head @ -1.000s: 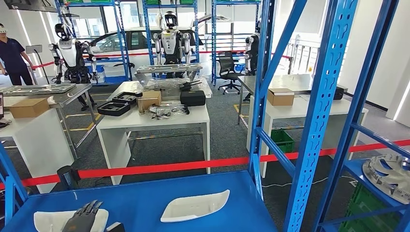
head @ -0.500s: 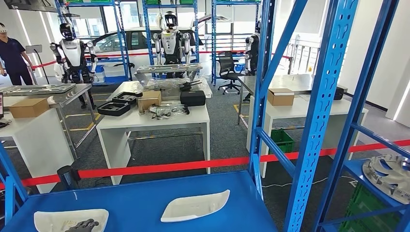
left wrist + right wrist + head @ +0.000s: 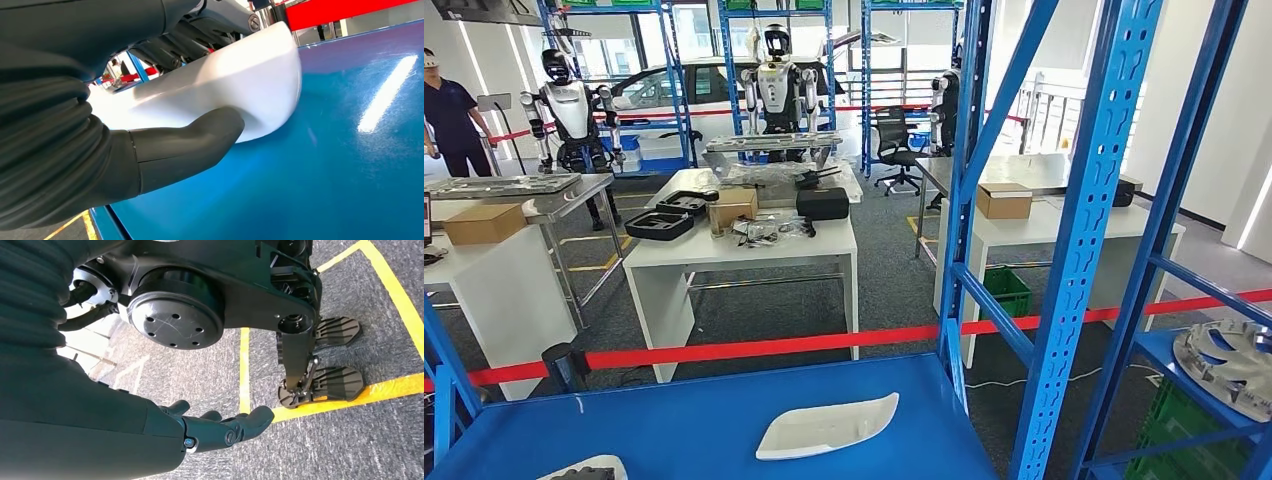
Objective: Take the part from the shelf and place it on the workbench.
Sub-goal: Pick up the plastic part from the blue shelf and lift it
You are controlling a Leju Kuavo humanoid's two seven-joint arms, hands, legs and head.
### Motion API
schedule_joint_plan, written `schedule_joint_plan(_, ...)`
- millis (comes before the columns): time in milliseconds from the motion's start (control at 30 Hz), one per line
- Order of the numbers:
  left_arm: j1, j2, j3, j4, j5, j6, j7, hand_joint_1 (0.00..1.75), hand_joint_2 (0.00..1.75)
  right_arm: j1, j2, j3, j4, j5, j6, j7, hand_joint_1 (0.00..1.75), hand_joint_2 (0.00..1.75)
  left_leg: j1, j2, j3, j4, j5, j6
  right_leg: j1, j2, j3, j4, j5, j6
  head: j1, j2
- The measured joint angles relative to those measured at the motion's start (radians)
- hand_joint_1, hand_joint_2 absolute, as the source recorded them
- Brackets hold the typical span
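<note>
Held white part at near edge of blue shelf [image 3: 724, 420].
Gripped white part [image 3: 220, 85] with left hand [image 3: 100, 130], thumb beneath, fingers [image 3: 200, 35] over top; smooth, glossy, curved shell. Hung right hand [image 3: 210, 427] empty, fingers [image 3: 250, 420] loosely apart. Slid nearer the shelf's front edge than a second ago.

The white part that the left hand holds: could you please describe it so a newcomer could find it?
On the blue shelf, at its near left corner, lies a white part gripped by the left hand. The other white part lies free mid-shelf.
</note>
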Motion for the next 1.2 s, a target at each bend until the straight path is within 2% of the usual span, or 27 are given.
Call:
schedule_joint_plan(167, 0.001, 0.003, 0.0, 0.0, 0.002, 0.004, -0.004, 1.75, 1.75, 0.0, 0.0, 0.0, 0.0, 0.002, 0.002, 0.0, 0.0, 1.75, 0.0, 0.0, 0.0, 0.0, 0.0, 0.0, 0.0, 0.0, 0.0, 0.0, 0.0, 0.0, 0.0, 0.0)
schedule_joint_plan(333, 0.008, 0.007, 0.0, -0.002, 0.009, 0.03, -0.046, 1.75, 1.75, 0.0, 0.0, 0.0, 0.0, 0.003, 0.004, 0.0, 0.0, 1.75, 0.0, 0.0, 0.0, 0.0, 0.0, 0.0, 0.0, 0.0, 0.0, 0.0, 0.0, 0.0, 0.0, 0.0)
schedule_joint_plan(567, 0.012, -0.02, 0.004, -0.008, 0.038, 0.148, -0.087, 1.75, 1.75, -0.002, 0.0, 0.0, 0.0, -0.014, -0.014, 0.0, 0.0, 1.75, 0.0, -0.001, 0.0, 0.0, 0.0, 0.0, 0.0, -0.001, 0.0, 0.0, 0.0, 0.0, 0.0, 0.0)
schedule_joint_plan(667, 0.014, -0.042, 0.03, -0.02, 0.124, 0.205, -0.135, 1.75, 1.75, -0.002, 0.0, 0.0, 0.0, -0.017, -0.016, 0.0, 0.0, 1.75, 0.0, 0.0, 0.0, 0.0, 0.0, 0.0, 0.0, 0.0, 0.0, 0.0, 0.0, 0.0, 0.0, 0.0)
schedule_joint_plan(767, 0.021, -0.059, 0.088, -0.051, 0.258, 0.237, -0.253, 1.75, 1.75, -0.001, 0.0, 0.0, 0.0, -0.017, -0.016, 0.0, 0.0, 1.75, 0.0, 0.0, 0.0, 0.0, 0.0, 0.0, 0.0, 0.0, 0.0, 0.0, 0.0, 0.0, 0.0, 0.0)
schedule_joint_plan(867, 0.039, -0.074, 0.162, -0.113, 0.423, 0.204, -0.409, 1.75, 1.75, -0.001, 0.0, 0.0, 0.0, -0.017, -0.016, 0.0, 0.0, 1.75, 0.0, 0.0, 0.0, 0.001, 0.0, 0.0, 0.0, -0.001, 0.0, 0.0, 0.0, 0.0, 0.0, 0.0)
schedule_joint_plan(933, 0.065, -0.084, 0.199, -0.189, 0.518, 0.166, -0.466, 1.75, 1.75, -0.001, 0.0, 0.0, 0.0, -0.019, -0.016, 0.0, 0.0, 1.75, 0.0, 0.0, 0.0, 0.0, 0.0, 0.0, 0.0, 0.0, 0.0, 0.0, 0.0, 0.0, 0.0, 0.0)
schedule_joint_plan(1200, 0.236, -0.095, 0.234, -0.66, 0.912, -0.045, -0.467, 1.75, 1.75, 0.003, 0.0, -0.013, 0.0, -0.029, -0.018, 0.0, 0.0, 1.75, -0.006, 0.0, -0.002, 0.005, -0.007, 0.008, -0.003, 0.0, 0.0, -0.001, -0.002, 0.005, 0.0, 0.0)
